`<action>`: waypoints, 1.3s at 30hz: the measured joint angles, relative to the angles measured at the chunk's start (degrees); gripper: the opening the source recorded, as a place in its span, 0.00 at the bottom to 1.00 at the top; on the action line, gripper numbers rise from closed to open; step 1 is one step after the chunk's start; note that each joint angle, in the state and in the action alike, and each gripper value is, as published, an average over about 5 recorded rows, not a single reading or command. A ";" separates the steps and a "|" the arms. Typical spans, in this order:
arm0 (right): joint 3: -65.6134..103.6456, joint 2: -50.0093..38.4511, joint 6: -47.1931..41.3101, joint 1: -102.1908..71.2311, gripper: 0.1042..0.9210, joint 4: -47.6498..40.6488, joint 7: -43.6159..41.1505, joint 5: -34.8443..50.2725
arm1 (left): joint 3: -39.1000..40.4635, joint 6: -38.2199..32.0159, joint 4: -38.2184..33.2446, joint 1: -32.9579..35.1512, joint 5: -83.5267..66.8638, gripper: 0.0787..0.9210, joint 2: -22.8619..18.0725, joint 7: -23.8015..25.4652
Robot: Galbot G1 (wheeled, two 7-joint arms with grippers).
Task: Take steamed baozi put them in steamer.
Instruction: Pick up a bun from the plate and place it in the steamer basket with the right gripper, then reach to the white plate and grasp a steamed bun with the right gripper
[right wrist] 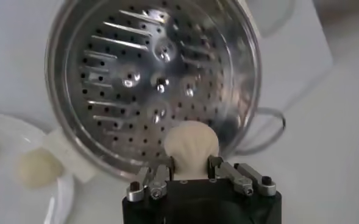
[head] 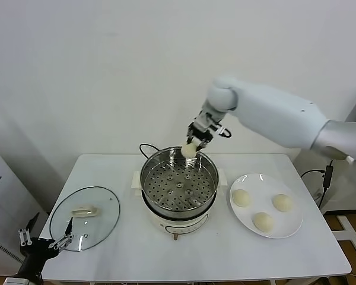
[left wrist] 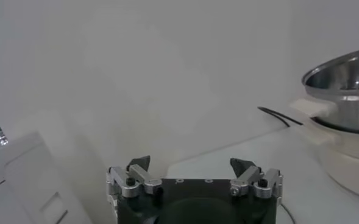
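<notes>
My right gripper (head: 193,144) is shut on a cream-white steamed baozi (head: 189,150) and holds it in the air over the far rim of the steamer (head: 160,163). In the right wrist view the bun (right wrist: 190,143) sits pinched between the two fingers (right wrist: 214,165), with the shiny perforated basket (right wrist: 142,79) empty below it. Three more baozi (head: 241,198) (head: 282,202) (head: 263,221) lie on a white plate (head: 291,228) to the right of the steamer. My left gripper (head: 43,242) hangs open and empty off the table's front left corner.
A round glass lid (head: 85,217) lies flat on the table left of the steamer. The steamer's white cooker base (head: 178,225) has side handles, and a wire loop handle of the steamer pot sticks out at the back left. The wall stands close behind the table.
</notes>
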 measured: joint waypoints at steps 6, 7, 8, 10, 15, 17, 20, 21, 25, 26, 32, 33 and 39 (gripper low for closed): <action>2.16 3.30 6.00 -3.17 0.33 -0.85 0.28 -7.05 | -0.56 -0.25 -0.59 0.57 -0.38 0.88 -0.28 0.02; 2.54 3.67 6.86 -3.73 0.34 -1.02 0.32 -8.13 | -0.64 -0.31 -0.66 0.67 -0.41 0.88 -0.34 0.02; 2.90 3.96 7.65 -4.29 0.34 -1.14 0.35 -9.14 | -0.72 -0.38 -0.71 0.79 -0.45 0.88 -0.39 0.02; 3.55 4.40 9.15 -5.43 0.34 -1.28 0.37 -11.13 | -0.91 -0.55 -0.78 1.06 -0.55 0.88 -0.48 0.02; 5.10 5.24 12.46 -8.31 0.37 -1.91 0.64 -15.93 | -1.41 -0.95 -0.77 1.58 -0.80 0.88 -0.65 0.02; 5.85 5.65 13.64 -9.48 0.38 -2.37 0.79 -17.77 | -1.58 -1.01 -0.77 1.62 -0.89 0.88 -0.70 0.02; 7.02 6.15 15.17 -11.15 0.39 -3.09 1.06 -20.36 | -1.72 -1.01 -0.77 1.57 -0.96 0.88 -0.71 0.02; 7.40 6.27 15.60 -11.68 0.41 -3.32 1.19 -21.17 | -1.74 -1.01 -0.77 1.55 -0.96 0.88 -0.71 0.02; 8.94 6.62 16.90 -13.45 0.52 -4.04 1.69 -23.94 | -1.74 -0.95 -0.81 1.49 -0.96 0.88 -0.76 0.02; 9.29 6.65 17.10 -13.75 0.55 -4.15 1.76 -24.44 | -1.74 -0.93 -0.82 1.47 -0.95 0.88 -0.77 0.02; 10.23 6.37 16.92 -14.03 0.76 -4.44 1.65 -24.28 | -1.76 -0.77 -0.88 1.30 -0.87 0.88 -0.65 0.02; 10.22 6.24 16.41 -13.74 0.80 -4.47 1.61 -23.49 | -1.77 -0.75 -0.89 1.28 -0.86 0.88 -0.63 0.02; 7.59 4.24 7.33 -8.61 0.88 -4.42 1.54 -12.06 | -1.56 -0.74 -0.80 1.22 -0.70 0.88 -0.98 0.04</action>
